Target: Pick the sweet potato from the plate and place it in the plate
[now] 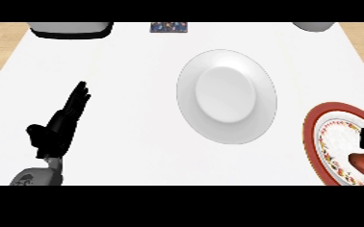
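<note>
A plain white plate lies in the middle of the white counter. At the right edge lies a red-rimmed patterned plate, partly cut off by the view. On it rests the reddish-brown sweet potato, with only its end in view. A black sliver of my right hand shows just above the sweet potato at the view's edge; the remainder of that hand is out of view. My left hand rests open at the lower left with its fingers up, far from both plates.
A white object on a black base stands at the back left. A small patterned box sits at the back centre, and a pale bowl-like object at the back right. Wood shows at the counter's far corners.
</note>
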`<state>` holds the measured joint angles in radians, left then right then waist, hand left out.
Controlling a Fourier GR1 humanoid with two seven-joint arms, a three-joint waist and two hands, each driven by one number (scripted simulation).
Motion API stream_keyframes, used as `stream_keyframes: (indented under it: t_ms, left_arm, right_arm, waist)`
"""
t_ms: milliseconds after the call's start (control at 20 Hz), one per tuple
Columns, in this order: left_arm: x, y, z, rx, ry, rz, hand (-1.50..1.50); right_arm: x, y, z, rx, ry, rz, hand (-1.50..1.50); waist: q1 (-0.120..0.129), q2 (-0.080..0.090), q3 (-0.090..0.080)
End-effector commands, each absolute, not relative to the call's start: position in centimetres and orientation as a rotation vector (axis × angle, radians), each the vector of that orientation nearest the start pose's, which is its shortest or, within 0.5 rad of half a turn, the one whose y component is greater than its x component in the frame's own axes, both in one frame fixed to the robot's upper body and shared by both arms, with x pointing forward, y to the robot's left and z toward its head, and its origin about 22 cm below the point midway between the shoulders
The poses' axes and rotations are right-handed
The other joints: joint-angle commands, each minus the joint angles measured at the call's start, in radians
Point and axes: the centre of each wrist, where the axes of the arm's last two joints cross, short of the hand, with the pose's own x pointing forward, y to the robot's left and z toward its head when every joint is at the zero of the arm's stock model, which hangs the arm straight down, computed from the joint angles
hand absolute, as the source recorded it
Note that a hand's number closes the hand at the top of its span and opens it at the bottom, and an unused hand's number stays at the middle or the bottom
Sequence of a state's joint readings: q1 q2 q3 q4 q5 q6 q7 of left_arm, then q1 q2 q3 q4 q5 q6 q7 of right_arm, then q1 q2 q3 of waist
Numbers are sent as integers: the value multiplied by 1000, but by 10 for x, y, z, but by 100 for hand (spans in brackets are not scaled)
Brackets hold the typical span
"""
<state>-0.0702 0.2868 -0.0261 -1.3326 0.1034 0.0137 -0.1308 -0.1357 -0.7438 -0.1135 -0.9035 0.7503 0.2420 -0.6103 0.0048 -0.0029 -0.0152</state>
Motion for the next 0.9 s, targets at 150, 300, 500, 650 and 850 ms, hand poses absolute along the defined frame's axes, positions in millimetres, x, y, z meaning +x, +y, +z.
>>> stream_keyframes:
  t_ms: [150,300,500,650,850]
  left_arm:
    - [258,287,-24,106,-1526,-173,0]
    - [268,294,-14,122,-1524,-171,0]
    - [255,299,-31,142,-1525,-135,0]
    - [255,296,-30,169,-1506,-150,0]
    - [260,302,-26,165,-1525,-140,0]
  right_arm:
    - [296,-484,42,-724,-1317,1219,150]
    - [309,-496,66,-742,-1443,1186,150]
    - [304,-512,72,-724,-1550,1190,150]
    - [296,-531,116,-690,-1631,1194,150]
    - [309,-520,141,-714,-1770,1124,150]
  waist:
    - [48,18,20]
    - [37,15,19]
    - [15,10,17]
    - [-4,3,15]
    - [-11,0,15]
